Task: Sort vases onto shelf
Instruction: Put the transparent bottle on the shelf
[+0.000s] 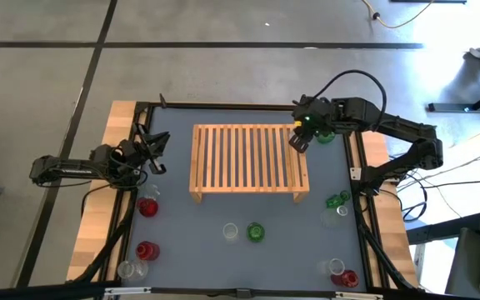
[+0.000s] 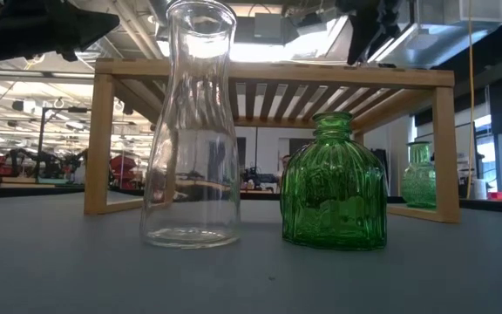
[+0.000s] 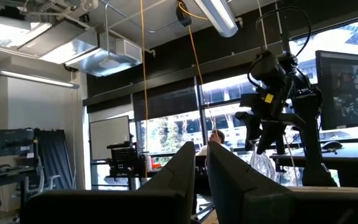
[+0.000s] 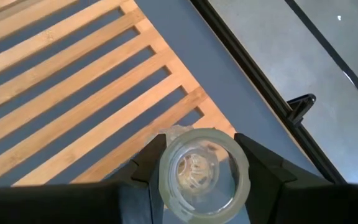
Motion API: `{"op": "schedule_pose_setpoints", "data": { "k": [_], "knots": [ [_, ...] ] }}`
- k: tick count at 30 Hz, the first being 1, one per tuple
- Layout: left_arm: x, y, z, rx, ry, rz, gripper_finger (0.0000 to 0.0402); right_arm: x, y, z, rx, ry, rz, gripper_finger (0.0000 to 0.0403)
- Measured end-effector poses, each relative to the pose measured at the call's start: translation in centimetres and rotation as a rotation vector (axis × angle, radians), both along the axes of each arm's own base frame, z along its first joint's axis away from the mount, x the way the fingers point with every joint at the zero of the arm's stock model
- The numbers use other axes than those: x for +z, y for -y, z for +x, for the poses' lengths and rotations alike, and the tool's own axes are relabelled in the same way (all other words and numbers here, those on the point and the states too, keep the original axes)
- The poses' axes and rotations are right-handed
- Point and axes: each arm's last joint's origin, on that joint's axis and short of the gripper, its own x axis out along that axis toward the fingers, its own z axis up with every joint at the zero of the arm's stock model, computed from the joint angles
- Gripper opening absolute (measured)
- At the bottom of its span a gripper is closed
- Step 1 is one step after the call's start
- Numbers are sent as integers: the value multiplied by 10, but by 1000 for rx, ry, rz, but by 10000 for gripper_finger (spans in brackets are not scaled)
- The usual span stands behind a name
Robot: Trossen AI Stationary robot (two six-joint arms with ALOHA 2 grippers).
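The shelf (image 1: 248,158) is a low rack of light wooden slats in the middle of the table; it also shows in the low view (image 2: 268,74). My right gripper (image 1: 300,138) is shut on a small clear vase (image 4: 204,177) over the shelf's far right corner. A green vase (image 1: 325,134) stands on the table just right of that corner. My left gripper (image 1: 152,151) waits off the shelf's left side, lifted, shut and empty; its fingers (image 3: 185,168) point level across the table. My right gripper pinches the clear vase by its upper part, just below the rim (image 4: 166,171), one finger on each side. The fingers come from above, pointing down. The vase stands upright, mouth up, over the corner slats; whether its base rests on them I cannot tell.
Other vases stand on the table: two red (image 1: 147,207) (image 1: 146,249) and a clear one (image 1: 127,269) near left, a clear (image 1: 231,232) and a green (image 1: 256,232) before the shelf, green (image 1: 335,200), clear (image 1: 335,267) and red (image 1: 349,278) at right.
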Motion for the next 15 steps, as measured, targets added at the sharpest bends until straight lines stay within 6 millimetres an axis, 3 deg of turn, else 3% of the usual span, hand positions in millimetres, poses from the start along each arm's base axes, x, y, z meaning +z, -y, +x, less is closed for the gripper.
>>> {"op": "schedule_pose_setpoints", "data": {
  "k": [15],
  "knots": [
    [0,0,0,0,0,0,37,-5,1,7,2,-15,10,143]
  ]
}}
